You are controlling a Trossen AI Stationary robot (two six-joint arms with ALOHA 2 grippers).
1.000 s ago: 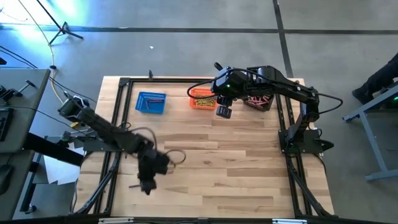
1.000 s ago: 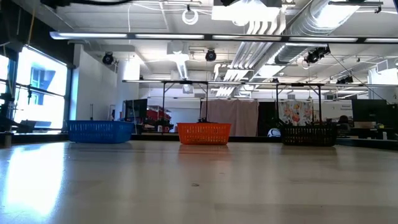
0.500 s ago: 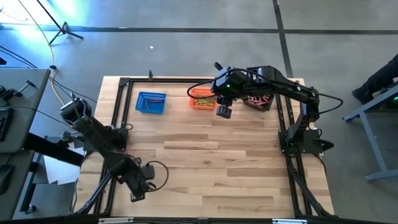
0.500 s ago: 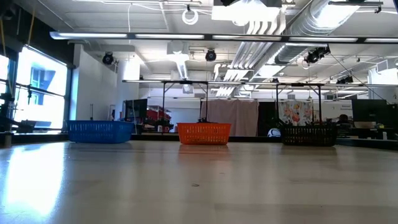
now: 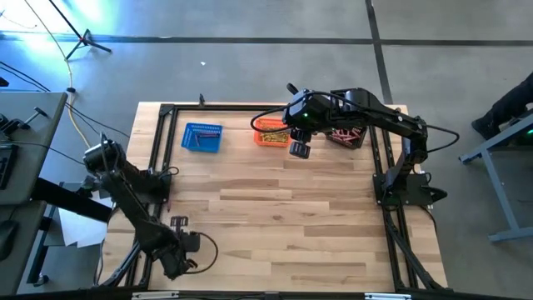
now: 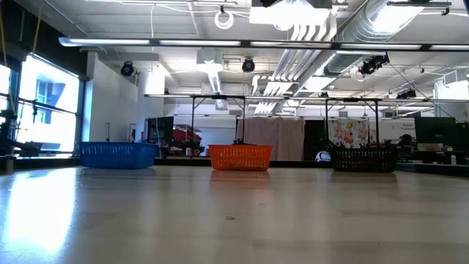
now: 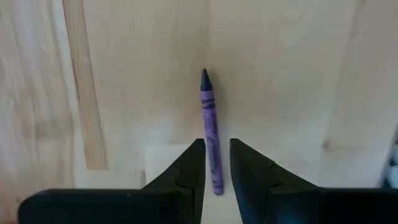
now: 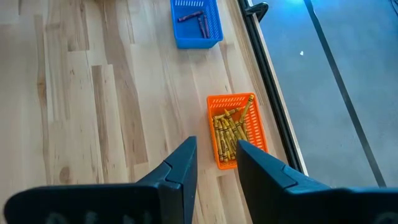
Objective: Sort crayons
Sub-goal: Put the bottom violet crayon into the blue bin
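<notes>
A dark purple-blue crayon point(image 7: 210, 124) lies flat on the wooden table, its tip pointing away from my left gripper point(image 7: 216, 144). The gripper is open, with one finger on either side of the crayon's blunt end and a gap showing on both sides. In the high view my left gripper point(image 5: 177, 265) is at the table's near left corner. My right gripper point(image 5: 300, 150) hangs open and empty just in front of the orange basket point(image 5: 270, 132), which holds several yellow-gold crayons point(image 8: 231, 132). The blue basket point(image 5: 201, 137) holds a few dark crayons point(image 8: 194, 17).
A black mesh basket point(image 5: 346, 135) with reddish crayons stands at the far right. All three baskets line the far edge and also show in the low view, with the blue basket point(image 6: 117, 155) on the left. A black frame rail point(image 5: 158, 167) runs along the table's left side.
My left gripper has come down closer to the table and turned.
</notes>
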